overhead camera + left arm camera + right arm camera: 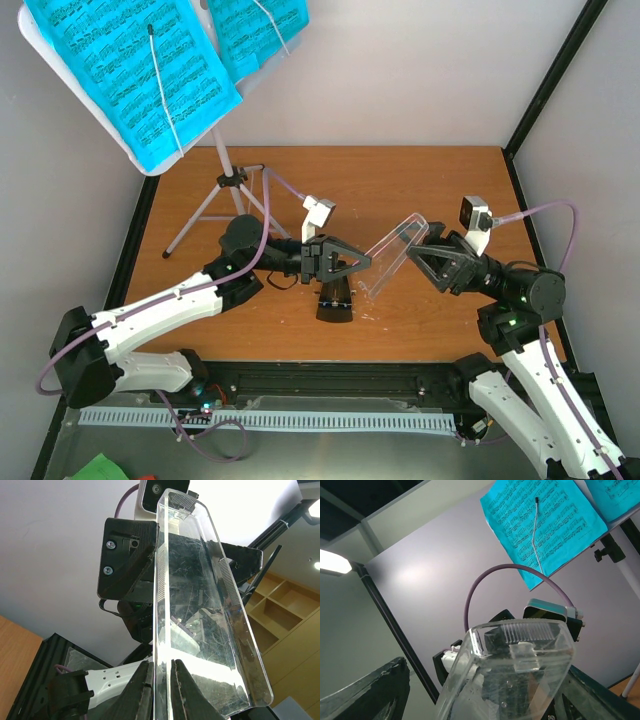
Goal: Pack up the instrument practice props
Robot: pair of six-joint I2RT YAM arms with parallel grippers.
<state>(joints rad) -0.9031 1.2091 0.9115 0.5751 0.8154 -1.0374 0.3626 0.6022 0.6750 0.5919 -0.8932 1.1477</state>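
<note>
The clear plastic cover point(395, 250) is held tilted in the air over the table's middle. My left gripper point(368, 263) is shut on its lower wall; in the left wrist view the fingers point(142, 690) pinch that wall of the cover point(200, 610). My right gripper point(422, 245) is open, its jaws spread on either side of the cover's narrow upper end point(520, 645). The black pyramid metronome point(335, 298) sits on the table below my left gripper. The white tripod music stand point(228, 185) stands at the back left with cyan sheet-music pages point(130, 70) on its desk; they also show in the right wrist view point(540, 525).
The wooden table point(300, 190) is walled at the back and both sides, with black frame posts point(550, 80) at the right. The stand's tripod legs point(195, 225) spread over the back left. A white slotted rail point(280, 420) runs along the near edge.
</note>
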